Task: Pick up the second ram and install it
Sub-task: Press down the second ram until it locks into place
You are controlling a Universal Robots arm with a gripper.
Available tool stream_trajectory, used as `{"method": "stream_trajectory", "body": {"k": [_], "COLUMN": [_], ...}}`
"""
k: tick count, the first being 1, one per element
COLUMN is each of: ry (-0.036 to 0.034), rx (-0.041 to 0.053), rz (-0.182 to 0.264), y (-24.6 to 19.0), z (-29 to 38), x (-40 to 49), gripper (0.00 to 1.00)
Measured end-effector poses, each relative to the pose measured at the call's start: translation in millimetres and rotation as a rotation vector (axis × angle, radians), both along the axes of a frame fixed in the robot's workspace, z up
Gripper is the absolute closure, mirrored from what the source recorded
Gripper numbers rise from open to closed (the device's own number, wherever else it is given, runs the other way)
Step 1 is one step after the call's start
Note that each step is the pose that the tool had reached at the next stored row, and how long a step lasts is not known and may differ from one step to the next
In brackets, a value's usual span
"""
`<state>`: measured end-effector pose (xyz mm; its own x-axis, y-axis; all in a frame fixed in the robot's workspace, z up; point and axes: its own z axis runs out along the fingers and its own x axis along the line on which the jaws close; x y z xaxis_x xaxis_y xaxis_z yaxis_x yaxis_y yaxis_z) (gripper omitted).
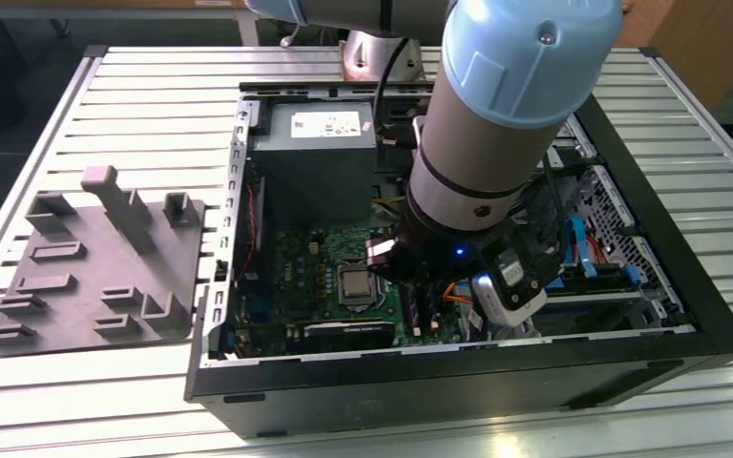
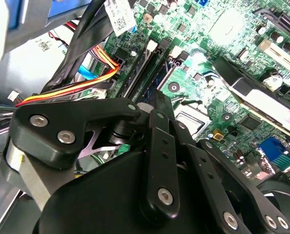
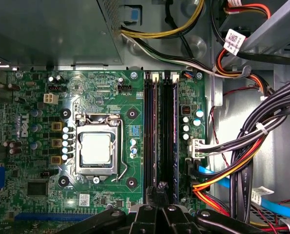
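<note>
Black gripper (image 3: 161, 187) links fill the foreground in both wrist views, its tip (image 2: 157, 105) low over the near end of the two black slots (image 3: 159, 136). These slots run just beside the CPU socket (image 3: 97, 147), between it and the cables (image 3: 242, 146). The gripper is shut on nothing. A slim dark blue-green strip, apparently the ram (image 2: 158, 73), lies along the slots just beyond the tip; whether it is fully seated cannot be told. In the exterior view the arm (image 1: 494, 114) reaches down into the open case (image 1: 672, 315) next to the socket (image 1: 356, 284). A grey tray (image 1: 87, 267) lies well away from the socket, outside the case.
</note>
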<state>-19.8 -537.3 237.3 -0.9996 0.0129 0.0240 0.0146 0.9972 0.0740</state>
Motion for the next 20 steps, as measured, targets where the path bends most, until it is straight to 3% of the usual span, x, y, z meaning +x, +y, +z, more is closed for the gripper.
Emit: {"method": "stream_trajectory", "body": {"k": [20], "ry": [0.0], "rx": [0.0002], "rz": [0.0], "y": [0.0], "z": [-15.2], "x": [0.0], "gripper": [0.89]}}
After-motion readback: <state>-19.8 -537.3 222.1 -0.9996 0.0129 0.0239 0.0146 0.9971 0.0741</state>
